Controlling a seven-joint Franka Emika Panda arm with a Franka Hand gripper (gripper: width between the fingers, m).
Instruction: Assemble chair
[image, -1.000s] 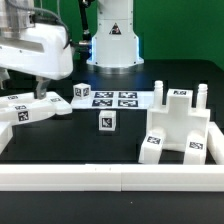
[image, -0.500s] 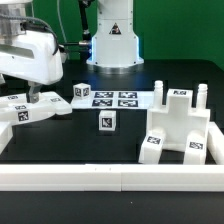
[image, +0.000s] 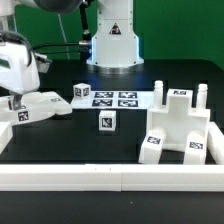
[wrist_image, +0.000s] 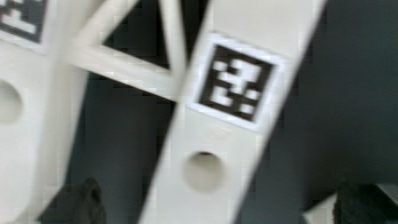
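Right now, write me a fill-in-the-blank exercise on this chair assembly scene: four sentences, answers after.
1. The marker board carries ___ tags.
2. The gripper hangs over parts at the exterior view's ___ side.
3. Its jaws are ___, with one fingertip to each side of the white bar.
4. The small cube between the marker board and the border rail rests on the ___ table.
Missing words: four; left; open; black.
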